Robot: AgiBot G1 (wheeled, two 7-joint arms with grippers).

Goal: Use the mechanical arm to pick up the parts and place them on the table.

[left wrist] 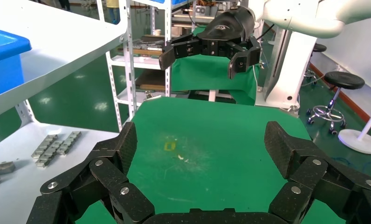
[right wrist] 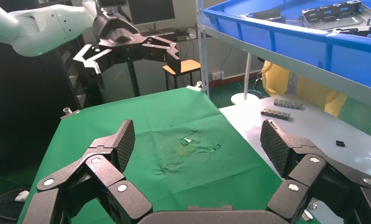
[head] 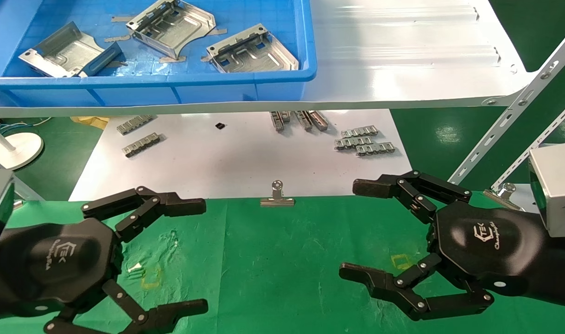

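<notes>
Three shiny silver parts lie in a blue bin [head: 148,81] on the white shelf at the back left: one at the left [head: 66,51], one in the middle [head: 171,23], one at the right [head: 252,51]. The bin [right wrist: 286,35] and a part [right wrist: 337,11] also show in the right wrist view. My left gripper [head: 194,257] hovers open and empty over the left of the green table [head: 282,260]. My right gripper [head: 356,229] hovers open and empty over its right. Each wrist view shows its own open gripper [left wrist: 202,149] [right wrist: 197,144] over bare cloth.
A silver binder clip [head: 277,197] stands at the cloth's far edge. Behind it, a white sheet [head: 245,157] carries small grey linked strips [head: 363,141] [head: 138,134]. The glossy shelf [head: 403,55] overhangs it. Perforated shelf braces [head: 509,116] slant at the right.
</notes>
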